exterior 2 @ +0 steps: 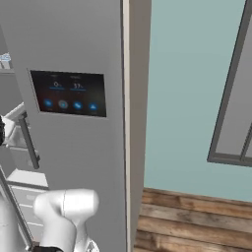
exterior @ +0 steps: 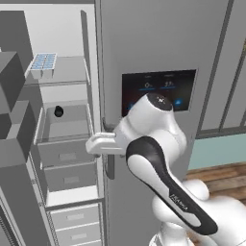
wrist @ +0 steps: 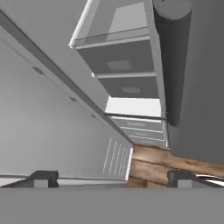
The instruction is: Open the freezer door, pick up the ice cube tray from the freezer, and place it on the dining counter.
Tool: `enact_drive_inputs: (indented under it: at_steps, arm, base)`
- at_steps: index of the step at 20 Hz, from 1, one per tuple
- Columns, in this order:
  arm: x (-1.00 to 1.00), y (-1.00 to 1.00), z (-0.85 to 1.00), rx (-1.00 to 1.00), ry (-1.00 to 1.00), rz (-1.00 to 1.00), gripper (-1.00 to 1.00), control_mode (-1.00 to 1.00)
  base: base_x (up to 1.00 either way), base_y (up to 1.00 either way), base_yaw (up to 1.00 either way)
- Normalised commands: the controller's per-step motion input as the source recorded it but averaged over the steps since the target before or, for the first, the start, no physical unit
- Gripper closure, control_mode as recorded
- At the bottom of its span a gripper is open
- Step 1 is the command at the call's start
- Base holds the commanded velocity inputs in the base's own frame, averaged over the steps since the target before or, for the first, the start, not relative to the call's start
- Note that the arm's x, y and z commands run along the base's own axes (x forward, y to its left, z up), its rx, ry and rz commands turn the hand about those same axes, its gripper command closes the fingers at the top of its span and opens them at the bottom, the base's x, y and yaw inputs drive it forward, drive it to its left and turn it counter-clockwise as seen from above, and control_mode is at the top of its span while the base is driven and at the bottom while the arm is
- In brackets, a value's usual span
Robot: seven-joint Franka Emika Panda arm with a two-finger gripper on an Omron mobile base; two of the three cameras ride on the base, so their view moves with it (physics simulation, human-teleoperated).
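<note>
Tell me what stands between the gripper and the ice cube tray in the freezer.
Nothing blocks the ice cube tray: the freezer door is swung open and the tray sits exposed on an upper shelf. The open gripper is lower down, near the drawers, so the shelf edge and bin lie between them.

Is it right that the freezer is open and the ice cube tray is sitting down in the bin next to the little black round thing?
Not quite. The freezer is open, but the ice cube tray sits on the top shelf, above the bin. The little black round thing is alone in that bin. The left base view shows it.
</note>
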Motion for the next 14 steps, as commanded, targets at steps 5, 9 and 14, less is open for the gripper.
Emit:
enact_drive_inputs:
  at_steps: [5, 9, 14]
  arm:
    - [0.09, -0.87, 0.18, -0.08, -0.23, -0.09, -1.0, -1.0]
    - [0.0, -0.63, 0.0, -0.09, -0.24, -0.02, -1.0, -1.0]
    - [0.0, -0.52, 0.19, 0.0, -0.06, -0.07, -1.0, -1.0]
  base:
    - [0.0, 0.0, 0.0]
    - [0.0, 0.0, 0.0]
    - [0.0, 0.0, 0.0]
